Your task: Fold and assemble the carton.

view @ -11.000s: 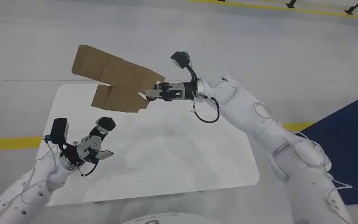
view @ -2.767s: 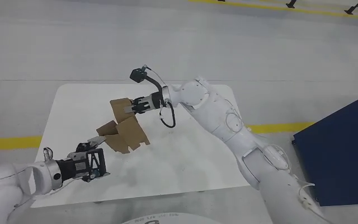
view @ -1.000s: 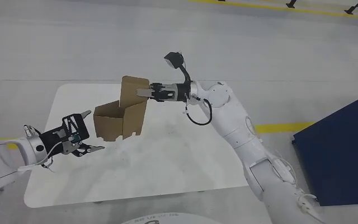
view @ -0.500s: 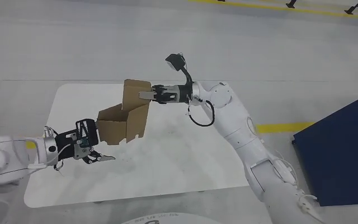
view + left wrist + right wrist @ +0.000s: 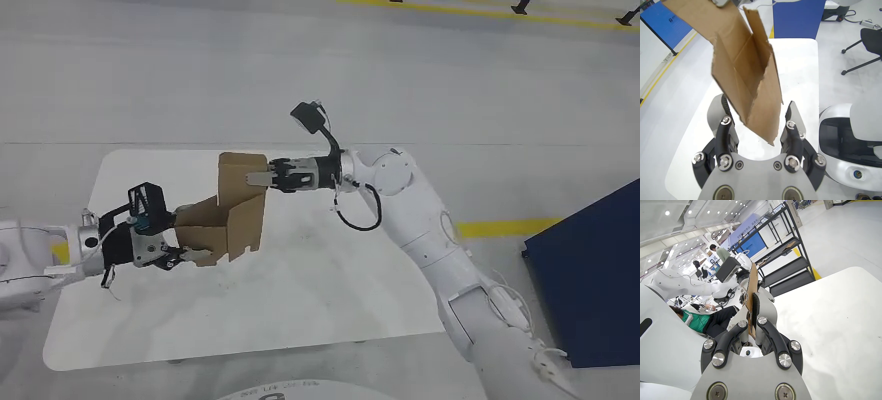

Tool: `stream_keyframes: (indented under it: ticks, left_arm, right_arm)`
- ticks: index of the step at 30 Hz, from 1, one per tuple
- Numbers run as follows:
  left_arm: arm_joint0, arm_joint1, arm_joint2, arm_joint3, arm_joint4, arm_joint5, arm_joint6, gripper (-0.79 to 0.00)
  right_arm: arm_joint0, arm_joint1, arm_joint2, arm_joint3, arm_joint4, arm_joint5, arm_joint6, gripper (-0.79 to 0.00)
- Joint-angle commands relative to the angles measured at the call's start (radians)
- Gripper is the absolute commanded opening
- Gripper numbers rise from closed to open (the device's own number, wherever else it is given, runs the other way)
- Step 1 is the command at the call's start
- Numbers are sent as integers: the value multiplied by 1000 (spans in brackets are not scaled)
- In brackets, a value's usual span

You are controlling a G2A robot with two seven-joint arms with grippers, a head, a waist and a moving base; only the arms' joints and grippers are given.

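Observation:
The brown carton (image 5: 228,205) hangs above the white table (image 5: 300,300), partly opened into a box shape with loose flaps. My right gripper (image 5: 258,178) is shut on its upper flap; in the right wrist view the cardboard edge (image 5: 751,291) is pinched between the fingers. My left gripper (image 5: 178,252) sits at the carton's lower left corner. In the left wrist view its fingers (image 5: 793,121) stand open, and the carton's lower flap (image 5: 761,106) hangs between them without being clamped.
The table's rounded front edge (image 5: 250,350) runs below both arms. A dark metal shelf rack (image 5: 787,247) stands beyond the table. An office chair (image 5: 866,49) and a blue panel (image 5: 797,19) stand on the floor past the far end.
My left gripper has shifted slightly to the carton's lower corner, the flap now between its fingers. The right gripper has kept the carton nearly still, shifting slightly left.

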Motion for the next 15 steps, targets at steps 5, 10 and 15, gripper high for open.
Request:
stream_keyframes:
  ticks: [5,10,15]
  left_arm:
    - [-24,-2,40,-14,5,37,-29,-785]
    - [-19,-1,25,-22,33,101,-25,-785]
    - [8,2,-4,-55,60,131,2,-785]
  right_arm:
    - [2,2,-1,1,2,-1,11,-785]
    - [1,12,-7,-16,-15,11,24,0]
    - [-10,27,35,-8,79,-9,4,0]
